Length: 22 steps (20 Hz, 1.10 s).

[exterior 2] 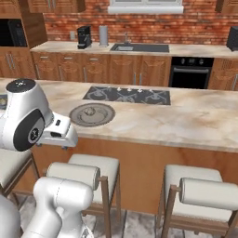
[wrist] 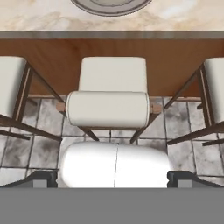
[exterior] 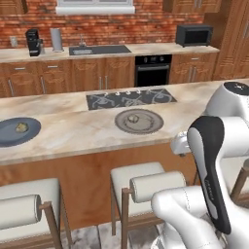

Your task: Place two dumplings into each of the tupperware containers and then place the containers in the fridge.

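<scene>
Stool (wrist: 109,94) below end effector (wrist: 113,180), jaws apart, empty. One dumpling (exterior: 21,128) on dark plate (exterior: 9,138), counter's (exterior: 78,133) left. Step: first pick pending; you must reach there.

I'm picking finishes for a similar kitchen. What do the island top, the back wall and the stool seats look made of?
The island countertop looks like polished beige marble or a stone lookalike, going by its cloudy veining. The back wall reads as matte red brick, with visible mortar lines. The stool seat looks like smooth cream padded upholstery, possibly leather or vinyl, on a brown wood-like frame.
</scene>
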### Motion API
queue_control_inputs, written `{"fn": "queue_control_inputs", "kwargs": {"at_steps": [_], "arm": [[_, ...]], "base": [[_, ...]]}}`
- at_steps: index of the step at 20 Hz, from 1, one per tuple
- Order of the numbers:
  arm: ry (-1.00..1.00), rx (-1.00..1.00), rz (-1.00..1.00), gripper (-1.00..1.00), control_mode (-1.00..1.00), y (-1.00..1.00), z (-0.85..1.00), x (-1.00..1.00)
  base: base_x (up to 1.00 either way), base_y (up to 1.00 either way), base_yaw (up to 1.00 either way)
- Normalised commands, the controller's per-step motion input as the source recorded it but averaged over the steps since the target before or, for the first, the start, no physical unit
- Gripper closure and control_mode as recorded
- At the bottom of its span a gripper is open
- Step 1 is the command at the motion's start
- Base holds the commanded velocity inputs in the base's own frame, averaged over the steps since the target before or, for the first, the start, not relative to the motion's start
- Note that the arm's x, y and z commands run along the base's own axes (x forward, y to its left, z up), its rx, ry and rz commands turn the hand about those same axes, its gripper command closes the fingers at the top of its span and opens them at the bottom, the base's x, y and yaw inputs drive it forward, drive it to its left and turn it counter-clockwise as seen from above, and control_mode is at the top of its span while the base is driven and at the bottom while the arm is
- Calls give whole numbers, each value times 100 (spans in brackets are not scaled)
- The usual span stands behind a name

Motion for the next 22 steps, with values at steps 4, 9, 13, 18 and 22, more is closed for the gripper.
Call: {"fn": "queue_control_inputs", "kwargs": {"at_steps": [4,9,13,18,22], "arm": [[0,0,0,-100,100,0,0,0],[9,0,0,-100,-100,16,0,100],[15,0,0,-100,-100,31,0,100],[16,1,0,-100,-100,18,0,100],[16,1,1,-100,-100,0,0,100]], "base": [[81,0,5],[0,0,0],[0,0,0],[0,0,0],[0,0,0]]}}
